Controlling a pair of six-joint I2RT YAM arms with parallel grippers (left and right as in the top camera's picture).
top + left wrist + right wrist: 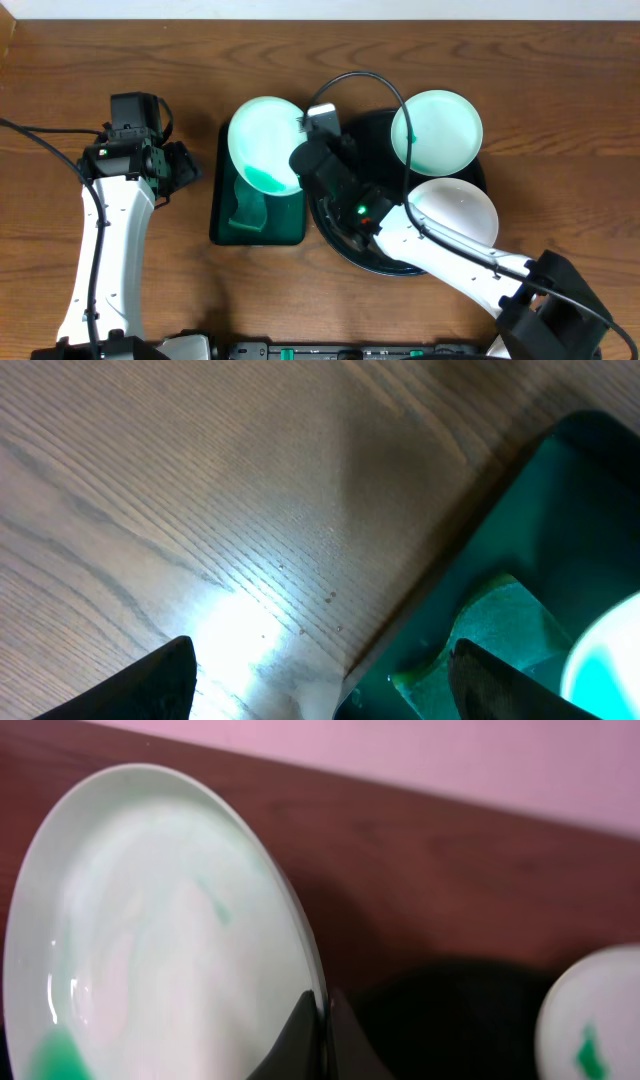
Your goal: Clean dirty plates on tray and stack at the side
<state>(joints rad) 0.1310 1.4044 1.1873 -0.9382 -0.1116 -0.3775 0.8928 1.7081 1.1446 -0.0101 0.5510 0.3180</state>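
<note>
Right pincer (322, 1012) on plate (150, 920) rim; overhead, green tray (285, 222) beneath.

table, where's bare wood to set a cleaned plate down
Bare wood lies between the left arm and the green tray, along the front edge below that tray, and right of the black tray. Crowded: the middle, where the right end effector holds a plate over the green tray.

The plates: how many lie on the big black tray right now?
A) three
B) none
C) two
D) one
C: two plates lie on the black tray; the third plate is pinched by its rim in the right gripper, jaws shut, over the green tray.
</note>
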